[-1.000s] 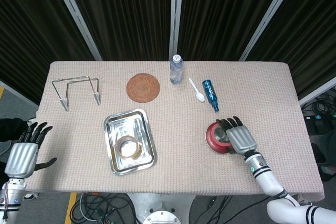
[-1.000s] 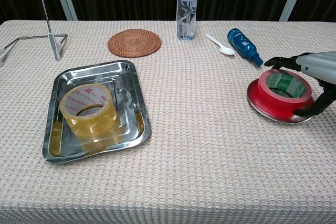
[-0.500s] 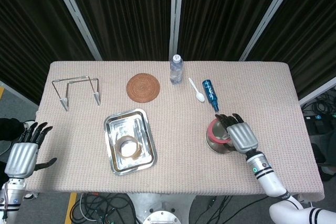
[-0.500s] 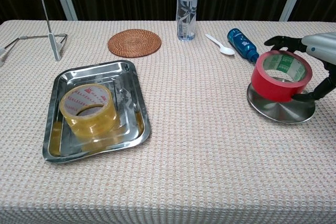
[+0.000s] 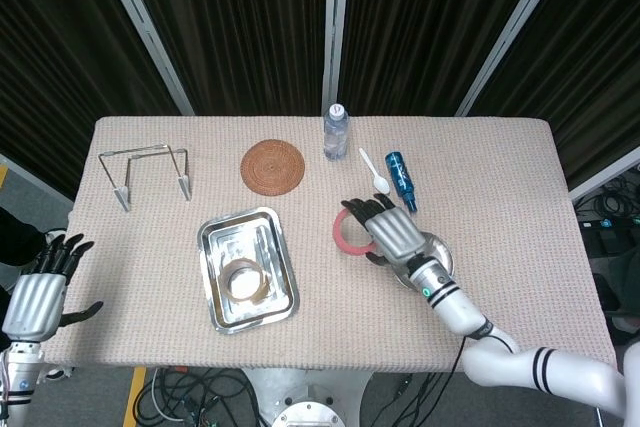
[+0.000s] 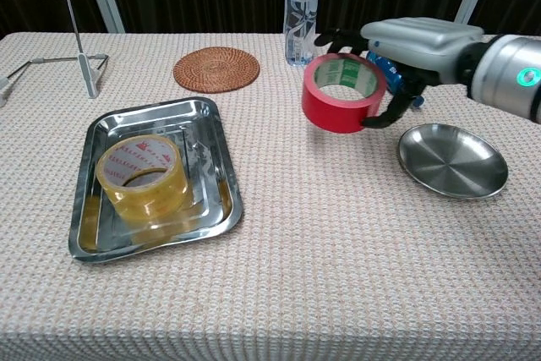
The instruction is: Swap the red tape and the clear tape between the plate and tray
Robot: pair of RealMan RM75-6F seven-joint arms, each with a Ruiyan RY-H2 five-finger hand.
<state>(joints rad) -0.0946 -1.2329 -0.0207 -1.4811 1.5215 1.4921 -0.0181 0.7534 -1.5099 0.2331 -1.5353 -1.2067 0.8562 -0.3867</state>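
Sitting nearest, the clear tape (image 6: 140, 177) lies in the tray (image 6: 215, 205) at the table's left, and the plate (image 6: 454, 159) rests bare on the right. Above the cloth between them, the right hand (image 6: 404, 44) grasps the red tape (image 6: 341, 94), lifted and tilted. Off the table's left edge, the left hand (image 5: 38, 290) hangs with fingers released. Farther back stands a water bottle (image 6: 301, 13).
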